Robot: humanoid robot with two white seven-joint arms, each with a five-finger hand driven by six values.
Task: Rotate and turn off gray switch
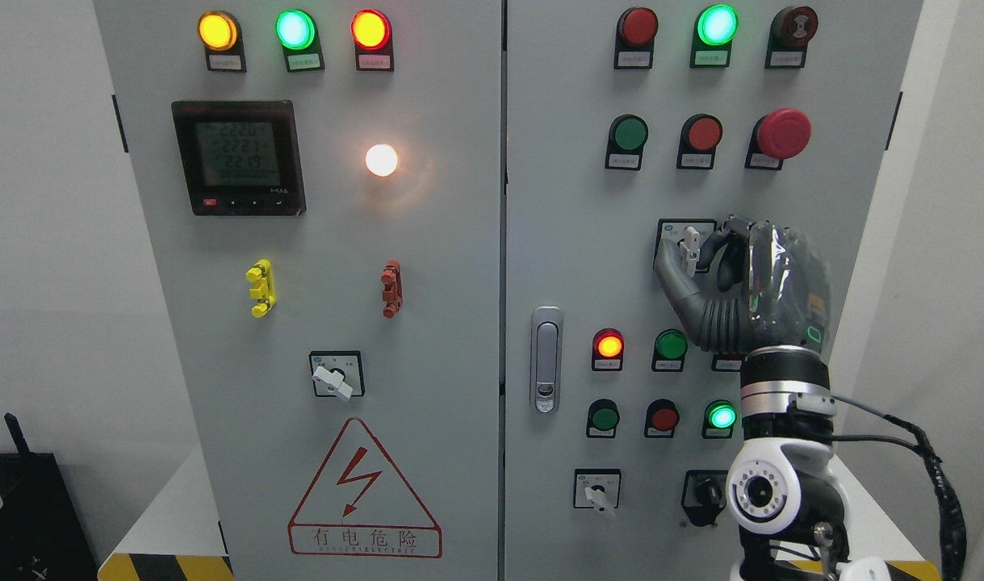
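A gray electrical cabinet [427,387] with two doors fills the view, set against white walls. A strip of yellow-black hazard tape [165,566] is seen on the base at lower left, and a dark object [19,516] is partly seen at the left edge.

Left door: three lit pilot lamps along the top, yellow [217,31], green [295,29], red-orange [370,29]. A digital meter [238,157] is mounted below, with a glowing white lamp [381,160] to its right. Lower down a yellow clip [261,288] and a red clip [391,288] are seen, then a rotary selector [336,375] and a red high-voltage warning triangle [365,492].

Right door: a chrome door latch [546,359] near the left edge, rows of red and green buttons and lamps, and a red mushroom stop button [783,133] at upper right.

The gray switch [688,244] is located mid-height on the right door, below the red button row. The right hand [730,278] is raised to it from the lower right; thumb and fingers are closed around the switch's light handle, which is seen tilted slightly off vertical. Whether the switch is on or off cannot be told. Two more selectors, a white-handled one [597,492] and a black one [704,492], are seen near the bottom of that door.
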